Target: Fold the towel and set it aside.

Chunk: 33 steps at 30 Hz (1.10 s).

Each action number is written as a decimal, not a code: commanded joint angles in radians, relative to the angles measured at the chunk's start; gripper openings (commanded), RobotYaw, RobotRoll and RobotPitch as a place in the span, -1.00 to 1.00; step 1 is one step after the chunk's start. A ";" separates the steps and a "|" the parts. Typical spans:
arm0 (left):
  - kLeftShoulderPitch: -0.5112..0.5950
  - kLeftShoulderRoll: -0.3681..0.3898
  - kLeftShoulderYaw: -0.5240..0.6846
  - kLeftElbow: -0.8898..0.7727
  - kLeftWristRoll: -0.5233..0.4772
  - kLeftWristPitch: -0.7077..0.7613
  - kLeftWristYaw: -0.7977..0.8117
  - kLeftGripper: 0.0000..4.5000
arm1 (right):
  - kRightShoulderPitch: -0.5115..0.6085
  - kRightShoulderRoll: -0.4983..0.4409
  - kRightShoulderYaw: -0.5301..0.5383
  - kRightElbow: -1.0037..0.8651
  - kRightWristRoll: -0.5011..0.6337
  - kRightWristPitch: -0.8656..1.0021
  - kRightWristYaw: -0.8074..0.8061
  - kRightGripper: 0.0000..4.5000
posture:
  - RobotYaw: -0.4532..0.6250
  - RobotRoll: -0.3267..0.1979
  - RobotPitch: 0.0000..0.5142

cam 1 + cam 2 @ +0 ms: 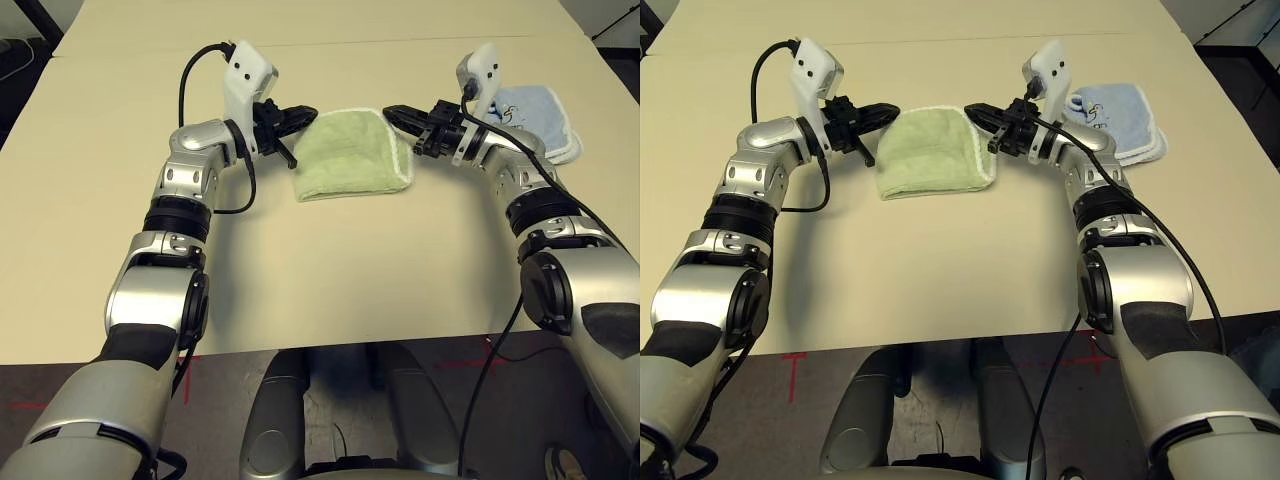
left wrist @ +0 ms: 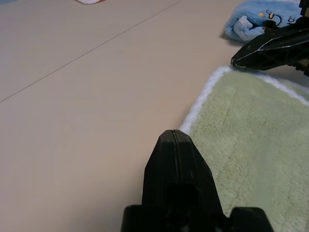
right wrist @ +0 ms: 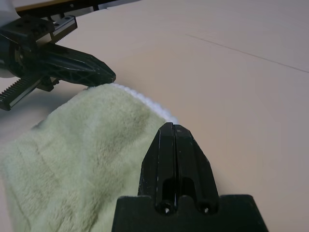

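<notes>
The light green towel (image 1: 350, 153) is held up folded by its far corners over the beige table, its white edging along the far and right sides. My left gripper (image 1: 310, 113) holds the towel's far left corner, fingers pressed shut on it. My right gripper (image 1: 390, 112) is at the far right corner, also shut and holding it, tips pointing toward the left one. In the left wrist view the shut left gripper (image 2: 175, 133) grips the towel's (image 2: 251, 140) white edge. In the right wrist view the shut right gripper (image 3: 173, 126) grips the towel's edge.
A folded pale blue towel (image 1: 535, 115) lies on the table just right of my right gripper. A seam line crosses the table (image 1: 350, 270) near the far edge. A bit of pink cloth (image 2: 89, 1) lies far back.
</notes>
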 commanded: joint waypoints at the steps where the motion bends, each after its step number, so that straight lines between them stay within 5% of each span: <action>1: 0.008 0.009 -0.004 0.007 0.006 -0.013 -0.005 -0.98 | -0.022 0.011 0.014 0.036 -0.026 -0.018 -0.027 -1.00 | 0.08 0.25 0.47; 19: 0.043 0.013 -0.039 0.089 0.046 -0.083 -0.007 -0.98 | -0.013 0.038 0.104 0.096 -0.164 0.009 -0.125 -1.00 | 0.08 0.25 0.57; 33: -0.078 0.043 0.029 0.115 0.015 -0.166 0.067 -0.98 | -0.023 0.023 0.098 0.092 -0.161 -0.001 -0.114 -1.00 | 0.09 0.25 0.49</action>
